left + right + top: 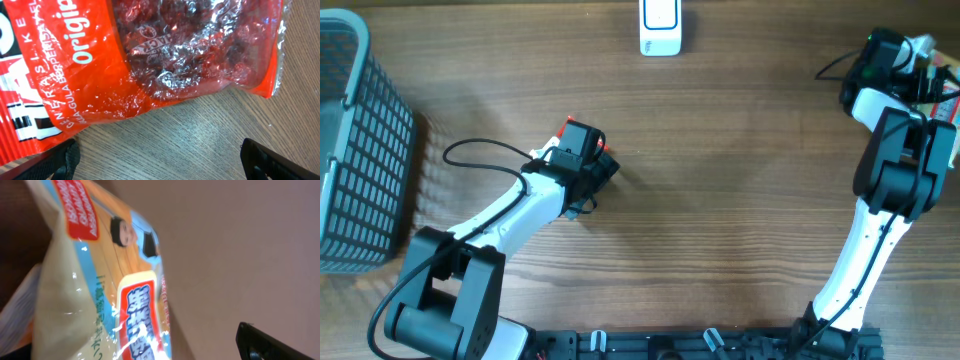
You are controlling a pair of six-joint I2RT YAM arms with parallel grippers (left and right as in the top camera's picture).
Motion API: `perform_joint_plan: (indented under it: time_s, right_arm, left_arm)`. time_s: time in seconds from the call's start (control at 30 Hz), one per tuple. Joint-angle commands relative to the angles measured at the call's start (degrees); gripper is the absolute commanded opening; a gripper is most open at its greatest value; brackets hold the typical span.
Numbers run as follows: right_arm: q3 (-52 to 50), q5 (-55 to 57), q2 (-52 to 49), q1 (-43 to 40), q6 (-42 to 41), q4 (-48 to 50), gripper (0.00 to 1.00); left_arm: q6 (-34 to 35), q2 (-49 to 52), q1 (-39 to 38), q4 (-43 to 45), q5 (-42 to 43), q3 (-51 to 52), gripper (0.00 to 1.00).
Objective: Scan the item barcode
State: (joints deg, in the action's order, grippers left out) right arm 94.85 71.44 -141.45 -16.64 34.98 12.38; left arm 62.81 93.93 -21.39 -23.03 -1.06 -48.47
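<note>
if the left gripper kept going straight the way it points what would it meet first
Most likely the red candy bag on the wooden table just ahead of the open left gripper; depth is unclear, so it might touch bare table at the bag's edge first.

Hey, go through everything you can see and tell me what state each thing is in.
Left gripper: open, hovering over the red bag.
Right gripper: looks open; the one finger showing stands clear of the yellow packet.
Red bag: lying flat on the table, not gripped.
Yellow packet: tilted, not pinched.
Scanner: standing at the far edge, nothing in front of it.
Basket: upright at the left edge.
</note>
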Motion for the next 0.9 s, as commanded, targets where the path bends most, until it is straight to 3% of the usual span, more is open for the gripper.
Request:
perform_joint_plan:
  time_s: [0.0, 0.2, 0.4, 0.7, 0.87]
  right_arm:
    - [0.3, -9.6, 0.2, 0.4, -12.6, -10.4, 1.0]
    - [0.3, -20.5, 1.2, 0.9, -28.1, -23.2, 1.0]
    - [0.4, -38.8, 8.7, -1.4, -37.8, -31.1, 1.0]
    - [0.4, -46.7, 23.3, -8.6, -48.9, -40.5, 1.0]
    - [0.4, -64.0, 27.2, -11.4, -53.5, -47.8, 0.99]
  left_arm:
    - [-0.9, -0.5, -0.1, 0.1, -1.0, 0.4, 1.0]
    - [-0.9, -0.5, -0.1, 0.1, -1.0, 0.4, 1.0]
    - [-0.9, -0.5, -0.1, 0.1, -1.0, 0.4, 1.0]
    - [-0.9, -0.5, -0.1, 0.1, -1.0, 0.4, 1.0]
    - [-0.9, -0.5, -0.1, 0.1, -1.0, 0.4, 1.0]
